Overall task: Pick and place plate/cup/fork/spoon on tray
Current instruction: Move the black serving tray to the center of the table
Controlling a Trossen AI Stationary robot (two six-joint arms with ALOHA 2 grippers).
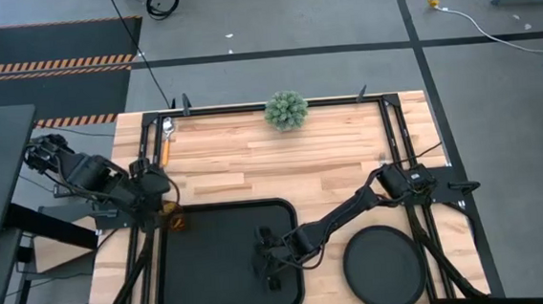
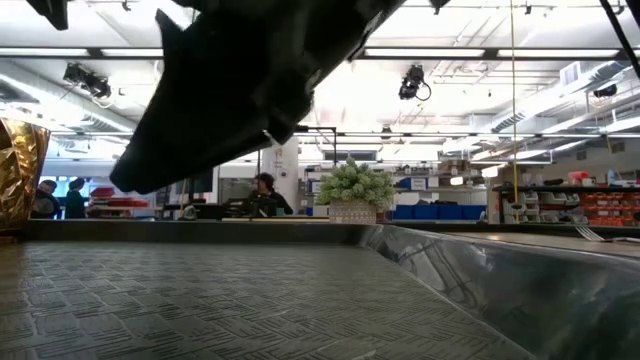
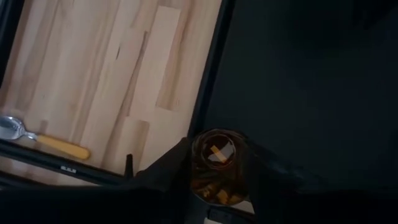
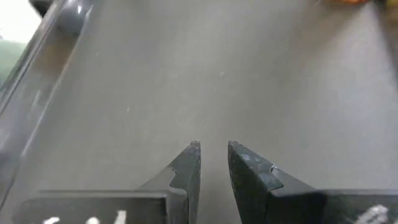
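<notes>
Presently: one tray (image 1: 220, 213), taken as landmark. One cup (image 3: 214, 167), amber, standing below the left gripper (image 1: 168, 214) at the tray's far-left corner. One spoon (image 1: 166, 138) beyond that corner on the table, long axis running away from the tray; left arm nearer. One round plate (image 1: 384, 268) just right of the tray. Right gripper (image 4: 213, 163) low over the tray's right part, fingers narrowly parted, empty. Fork on the table right of the tray
</notes>
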